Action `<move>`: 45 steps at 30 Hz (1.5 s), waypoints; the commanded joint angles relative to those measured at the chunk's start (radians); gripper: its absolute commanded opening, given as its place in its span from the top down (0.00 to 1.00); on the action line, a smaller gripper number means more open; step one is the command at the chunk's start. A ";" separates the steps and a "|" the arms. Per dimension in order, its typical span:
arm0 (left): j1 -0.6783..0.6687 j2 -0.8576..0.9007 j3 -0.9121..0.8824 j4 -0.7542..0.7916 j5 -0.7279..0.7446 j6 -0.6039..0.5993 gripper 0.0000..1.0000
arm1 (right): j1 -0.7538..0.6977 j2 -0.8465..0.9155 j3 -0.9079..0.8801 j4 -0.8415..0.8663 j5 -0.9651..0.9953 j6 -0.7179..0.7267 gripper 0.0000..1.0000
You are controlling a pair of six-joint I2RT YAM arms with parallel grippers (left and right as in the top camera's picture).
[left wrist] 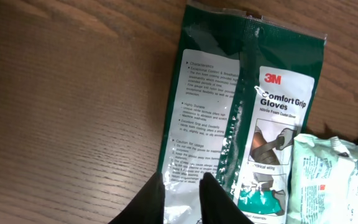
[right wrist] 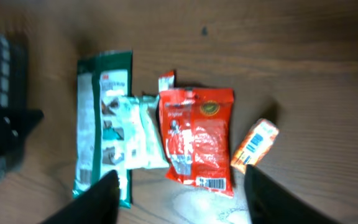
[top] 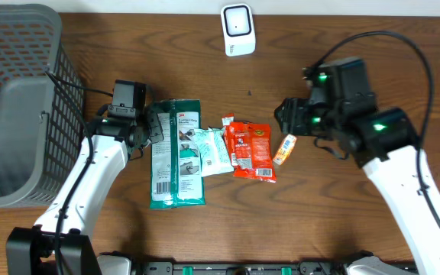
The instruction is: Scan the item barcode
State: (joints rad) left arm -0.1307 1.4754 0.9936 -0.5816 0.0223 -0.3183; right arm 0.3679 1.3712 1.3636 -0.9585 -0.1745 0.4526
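Here, over the dark wood table (top: pixel 166 46) (basket (top: pixel 14 114) aside), left fingers (left wrist: pixel 151 202) stand narrowly apart, right fingers (right wrist: pixel 98 199) wide, empty.

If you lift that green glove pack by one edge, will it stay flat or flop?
Probably flops: the glove pack looks like thin film, wrinkled along its seam. Its glossy surface shows glare, so it may slip when gripped. Lying so flat, it is likely light.

My setup's basically a mock shop checkout. Wooden table (top: pixel 357 30), grey shopping basket (top: pixel 14 99), little white scanner (top: pixel 237 29). Retail packs (top: pixel 252 150) laid out too.
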 commanded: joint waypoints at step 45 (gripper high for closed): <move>0.003 0.010 -0.010 0.000 -0.011 0.000 0.59 | 0.053 0.465 -0.080 -0.040 0.255 0.393 0.55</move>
State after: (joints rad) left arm -0.1307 1.4757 0.9936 -0.5793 0.0223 -0.3168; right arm 0.4122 1.8412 1.3037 -1.0004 0.0566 0.7898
